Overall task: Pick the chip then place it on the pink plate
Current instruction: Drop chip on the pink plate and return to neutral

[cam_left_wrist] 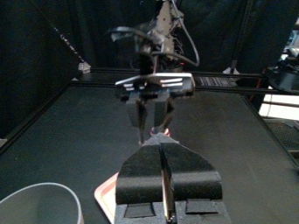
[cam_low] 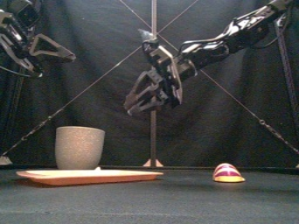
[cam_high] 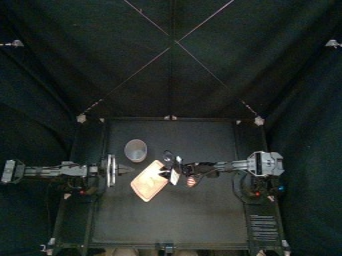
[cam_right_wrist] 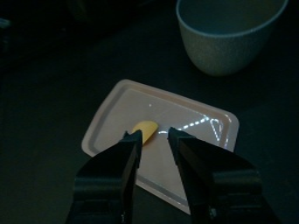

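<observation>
A yellow chip [cam_right_wrist: 143,129] lies on the pink plate [cam_right_wrist: 193,118], near its middle. My right gripper [cam_right_wrist: 155,134] hangs open above the plate, slanting down toward the chip from the right, with nothing between its fingers. The front view shows this gripper [cam_low: 152,107] well above the plate [cam_low: 87,176], and the top view puts it [cam_high: 174,172] over the plate's [cam_high: 150,180] right end. My left gripper [cam_left_wrist: 163,144] is shut and empty. It is held high at the table's left side [cam_high: 107,172], pointing toward the right arm.
A tall grey speckled cup [cam_high: 138,149] stands just behind the plate, seen also in the front view [cam_low: 79,147]. A small red and yellow toy [cam_low: 229,173] lies on the table to the right of the plate [cam_high: 191,183].
</observation>
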You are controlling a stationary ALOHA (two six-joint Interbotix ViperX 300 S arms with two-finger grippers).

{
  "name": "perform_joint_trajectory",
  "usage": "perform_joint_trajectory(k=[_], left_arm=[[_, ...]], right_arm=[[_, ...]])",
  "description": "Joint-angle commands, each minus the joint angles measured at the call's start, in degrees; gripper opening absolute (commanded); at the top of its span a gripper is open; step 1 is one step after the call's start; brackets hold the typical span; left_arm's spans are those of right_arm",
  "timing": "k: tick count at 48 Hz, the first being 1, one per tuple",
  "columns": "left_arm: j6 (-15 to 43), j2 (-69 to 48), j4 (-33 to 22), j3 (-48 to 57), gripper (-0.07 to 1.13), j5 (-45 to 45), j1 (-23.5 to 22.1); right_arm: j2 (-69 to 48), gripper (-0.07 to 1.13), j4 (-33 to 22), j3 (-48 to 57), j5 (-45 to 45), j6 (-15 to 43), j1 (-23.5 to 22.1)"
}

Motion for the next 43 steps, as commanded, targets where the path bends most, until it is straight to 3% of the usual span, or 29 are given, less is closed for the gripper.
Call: perform_joint_trajectory(k=[1,27,43], left_arm=[[0.09,0.18,0.18,-0.79,0.01,-0.18,0.53],[-0.09,0.09,0.18,-0.18,0.01,-1.05,0.26],[-0.26,0.18,0.09,-0.79,0.01,-3.78,0.09]], right_arm=[[-6.50,0.73,-0.88,2.99,-1.93,-0.26,-0.79],[-32.96,0.73,-2.55,28.04,-21.01,-0.44,-2.99],[-42.98,0.73,-4.92,33.40,-22.15,-0.35,-6.77]])
